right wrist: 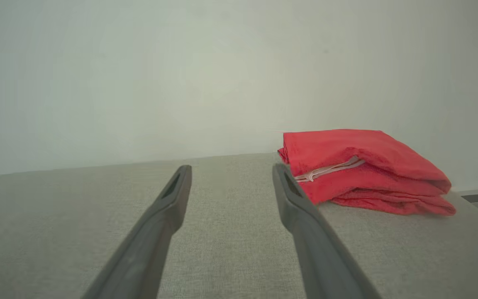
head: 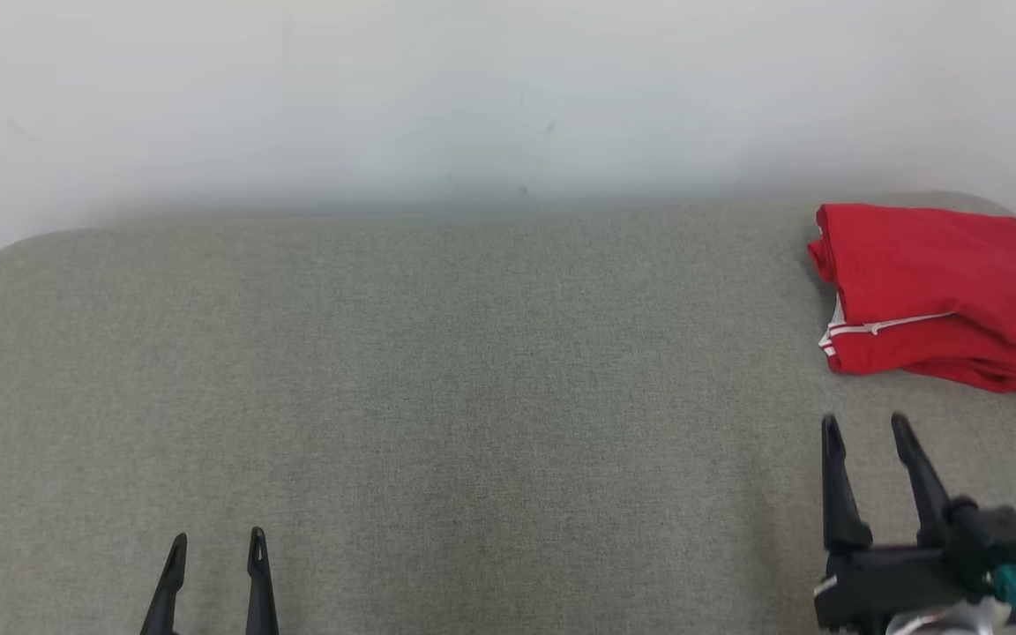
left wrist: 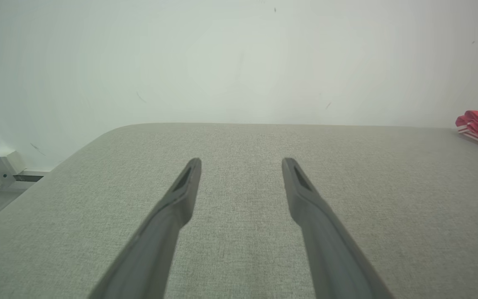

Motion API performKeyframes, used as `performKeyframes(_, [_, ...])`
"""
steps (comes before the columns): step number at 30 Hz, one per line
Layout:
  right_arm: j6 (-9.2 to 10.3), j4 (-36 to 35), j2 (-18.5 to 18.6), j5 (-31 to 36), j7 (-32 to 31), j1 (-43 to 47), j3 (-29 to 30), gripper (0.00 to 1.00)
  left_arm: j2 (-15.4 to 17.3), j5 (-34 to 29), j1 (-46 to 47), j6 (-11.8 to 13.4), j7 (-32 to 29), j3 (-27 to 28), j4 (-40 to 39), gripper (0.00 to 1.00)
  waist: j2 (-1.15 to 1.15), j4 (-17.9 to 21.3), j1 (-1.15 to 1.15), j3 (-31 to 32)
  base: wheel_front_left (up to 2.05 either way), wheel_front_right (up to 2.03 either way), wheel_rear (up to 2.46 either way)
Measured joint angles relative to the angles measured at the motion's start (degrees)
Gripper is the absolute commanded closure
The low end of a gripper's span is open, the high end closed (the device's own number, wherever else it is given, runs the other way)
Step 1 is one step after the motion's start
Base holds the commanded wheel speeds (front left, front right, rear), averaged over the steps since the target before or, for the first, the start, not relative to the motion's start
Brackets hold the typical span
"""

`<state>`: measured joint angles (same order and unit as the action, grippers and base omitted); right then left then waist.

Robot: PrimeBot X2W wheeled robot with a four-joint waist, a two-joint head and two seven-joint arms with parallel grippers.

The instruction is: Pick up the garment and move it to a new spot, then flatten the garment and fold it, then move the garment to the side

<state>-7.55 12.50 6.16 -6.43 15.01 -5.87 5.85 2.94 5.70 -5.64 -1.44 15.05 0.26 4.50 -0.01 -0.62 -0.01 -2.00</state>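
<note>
Garment (head: 940, 291), red with white trim, lies folded in a stack at the far right corner of the grey fabric worktop (head: 473, 397), close to the pale wall (head: 473, 88). Near it, on the robot's side, the right fingers (head: 839, 494) stand wide apart and hold nothing. Well off to the left, the 2 left fingers (head: 258, 582) are spread wide too, likewise empty.

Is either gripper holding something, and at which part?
Nothing is held. The left gripper and right gripper are open, clear of the folded red garment.
</note>
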Motion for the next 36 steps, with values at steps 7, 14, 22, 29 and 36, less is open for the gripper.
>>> performKeyframes(7, [0.00, -0.7, -2.8, -1.3, 0.1, 7.5, -0.9, 0.00, 0.0, 0.9, -0.6, -0.1, 0.0, -0.4, 0.6, 0.00, 0.01, -0.5, 0.01, 1.3, 0.00, 0.00, 0.00])
performKeyframes(14, [0.00, -0.1, -3.2, -3.2, 0.1, 9.7, -4.9, 0.00, 0.0, 1.3, -1.0, -0.5, 0.0, -1.4, 1.8, 0.00, 0.01, -1.2, 0.01, 1.8, 0.00, 0.00, 0.00])
performKeyframes(22, [0.00, 1.2, -3.2, -4.2, 0.1, 9.7, -6.4, 0.00, 0.0, 1.4, -1.0, -0.6, 0.0, -1.6, 2.5, 0.00, 0.01, -1.6, 0.02, 2.1, 0.00, 0.00, 0.00])
performKeyframes(29, [0.00, 1.4, -3.2, -4.2, 0.1, 9.7, -6.4, 0.00, 0.0, 1.5, -1.0, -1.1, 0.0, -1.4, 2.7, 0.00, 0.01, -1.7, 0.02, 2.1, 0.00, 0.00, 0.00])
performKeyframes(36, [0.00, 4.1, -3.3, -4.5, -0.1, 10.3, -6.5, 1.00, 0.0, 1.6, -1.4, -1.1, -0.3, -1.5, 5.9, 1.00, 0.01, -1.6, 0.02, 2.1, 0.00, 0.00, 0.00])
